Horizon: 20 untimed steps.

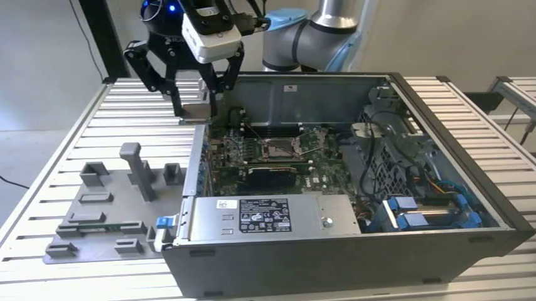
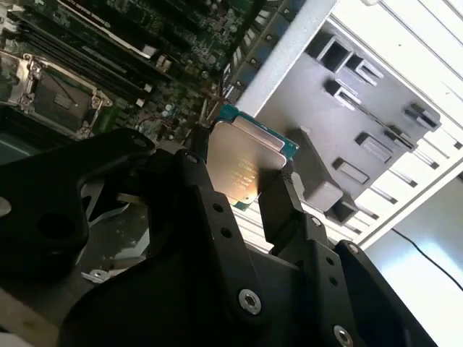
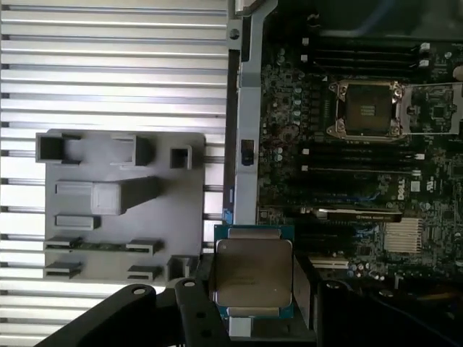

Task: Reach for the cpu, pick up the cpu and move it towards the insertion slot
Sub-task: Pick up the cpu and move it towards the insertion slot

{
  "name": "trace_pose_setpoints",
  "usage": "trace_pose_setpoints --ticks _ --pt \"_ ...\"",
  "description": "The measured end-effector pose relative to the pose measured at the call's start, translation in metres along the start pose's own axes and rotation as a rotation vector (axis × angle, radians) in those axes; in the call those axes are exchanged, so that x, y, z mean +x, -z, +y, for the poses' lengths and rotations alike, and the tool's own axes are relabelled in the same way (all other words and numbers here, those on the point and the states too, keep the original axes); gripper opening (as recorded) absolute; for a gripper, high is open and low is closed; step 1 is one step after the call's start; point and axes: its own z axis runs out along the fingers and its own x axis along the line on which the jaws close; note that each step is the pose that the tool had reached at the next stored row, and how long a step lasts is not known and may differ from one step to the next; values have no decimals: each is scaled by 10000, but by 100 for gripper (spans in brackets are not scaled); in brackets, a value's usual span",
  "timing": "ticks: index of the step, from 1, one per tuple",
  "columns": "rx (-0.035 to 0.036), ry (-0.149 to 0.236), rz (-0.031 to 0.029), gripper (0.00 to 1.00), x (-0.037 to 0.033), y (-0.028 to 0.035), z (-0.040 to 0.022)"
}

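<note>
Jaws grip the cpu over the slatted metal table.

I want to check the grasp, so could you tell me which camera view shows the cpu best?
The first wrist view: the cpu faces the camera flat, its whole silver face visible, held by the gripper. The second wrist view shows it tilted, gripped at its edges between the fingers. In the exterior view it is a small pale square at the fingertips.

Open case top — socket unobstructed
</note>
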Motion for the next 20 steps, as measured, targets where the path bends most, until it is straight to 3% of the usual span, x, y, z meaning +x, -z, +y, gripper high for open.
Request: trace_pose_setpoints --ticks 20 --pt "0 5 1 0 -893 1 -11"
